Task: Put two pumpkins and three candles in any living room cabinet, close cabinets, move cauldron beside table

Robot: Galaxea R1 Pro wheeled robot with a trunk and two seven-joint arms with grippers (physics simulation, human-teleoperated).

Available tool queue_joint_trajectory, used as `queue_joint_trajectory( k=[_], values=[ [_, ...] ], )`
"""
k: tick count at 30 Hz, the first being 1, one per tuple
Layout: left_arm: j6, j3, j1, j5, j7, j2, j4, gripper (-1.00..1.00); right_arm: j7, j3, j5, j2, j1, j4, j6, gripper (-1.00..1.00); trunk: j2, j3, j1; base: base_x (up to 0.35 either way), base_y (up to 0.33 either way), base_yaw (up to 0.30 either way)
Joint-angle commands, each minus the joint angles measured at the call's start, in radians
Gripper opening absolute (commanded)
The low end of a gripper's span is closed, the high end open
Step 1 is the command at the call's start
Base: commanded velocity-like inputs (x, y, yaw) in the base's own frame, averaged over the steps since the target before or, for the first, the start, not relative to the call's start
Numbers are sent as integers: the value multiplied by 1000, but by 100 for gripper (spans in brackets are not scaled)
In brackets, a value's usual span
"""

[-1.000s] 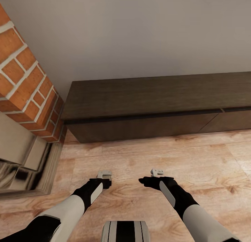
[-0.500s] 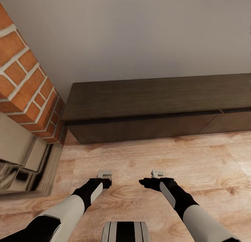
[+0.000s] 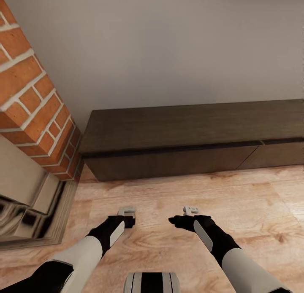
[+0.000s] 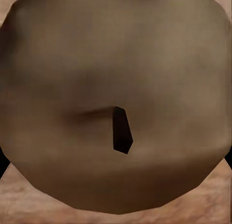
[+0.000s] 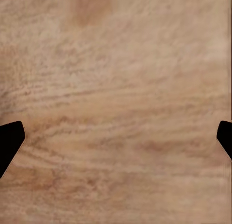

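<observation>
Tan, seemingly wicked candle point(image 4: 116, 79), close-up

Red brick fireplace surround point(image 3: 31, 103), glossy metal hearth edge point(image 3: 29, 204), pale wood floor point(image 3: 177, 192), grey wall point(image 3: 169, 44).

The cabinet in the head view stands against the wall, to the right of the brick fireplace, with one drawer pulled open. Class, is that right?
Not quite. The head view shows the cabinet against the wall, to the right of the brick fireplace, but no drawer is pulled open: the drawer fronts all sit flush and shut.
</observation>
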Motion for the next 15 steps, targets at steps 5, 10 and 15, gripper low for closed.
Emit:
queue_joint_trajectory(
  k=[5, 10, 15],
  values=[
    [5, -8, 0, 12, 6, 0, -1, -100, 2, 1, 2, 0, -1, -1, 4, 100, 1, 21, -2, 0, 0, 0],
    [6, -9, 0, 12, 6, 0, 0, -100, 1, 3, 3, 0, -1, -1, 2, 100, 1, 25, -3, -40, 0, 0],
    [5, -11, 0, 12, 6, 0, 1, -100, 0, 2, 4, 0, -1, 1, 1, 100, 1, 25, -3, -276, 0, 0]
  ],
)
